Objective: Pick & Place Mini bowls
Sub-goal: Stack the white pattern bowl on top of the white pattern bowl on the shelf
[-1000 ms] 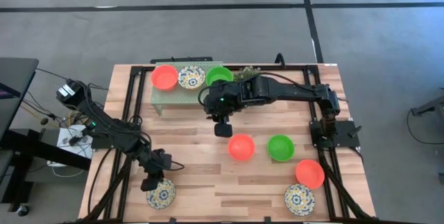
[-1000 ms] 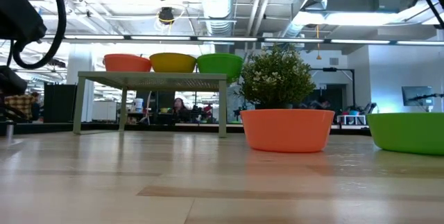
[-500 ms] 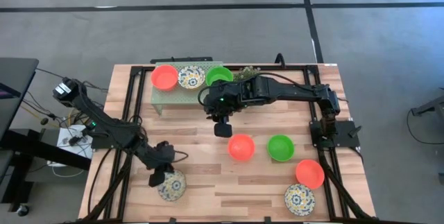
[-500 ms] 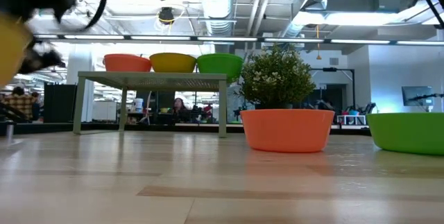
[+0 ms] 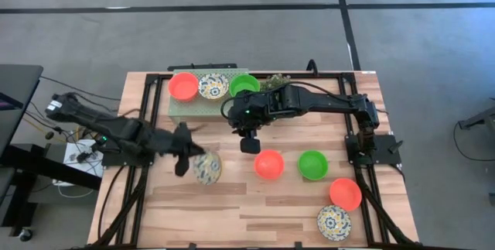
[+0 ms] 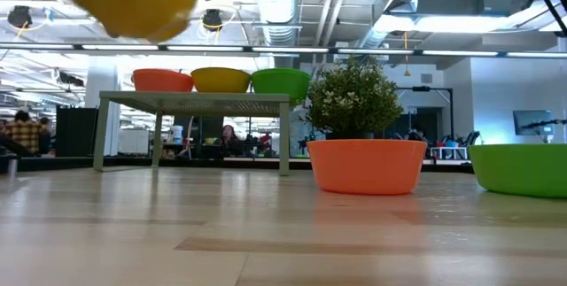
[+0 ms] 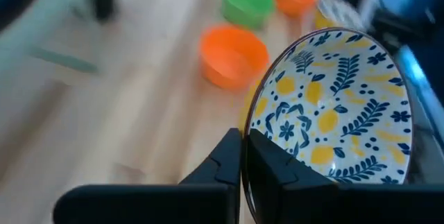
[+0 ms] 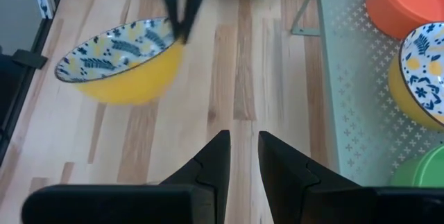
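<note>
Three bowls sit on the raised shelf (image 5: 179, 107) at 12 o'clock on the table (image 5: 232, 203): red bowl (image 5: 183, 86), floral bowl (image 5: 213, 86), green bowl (image 5: 244, 84), w/ a small plant (image 5: 272, 81) just beside. L gripper (image 5: 182, 159) pinches the rim of a floral bowl in the air (image 5: 206, 168), lifted off the wood at approx 9 o'clock, tilted. R gripper (image 5: 248, 143) hangs near table centre, fingers slightly apart, holding nothing. Orange bowl (image 5: 268, 164) & green bowl on the wood (image 5: 312, 165) at 3 o'clock; another orange bowl (image 5: 345, 193) & another floral bowl (image 5: 333, 222) at 5 o'clock
</note>
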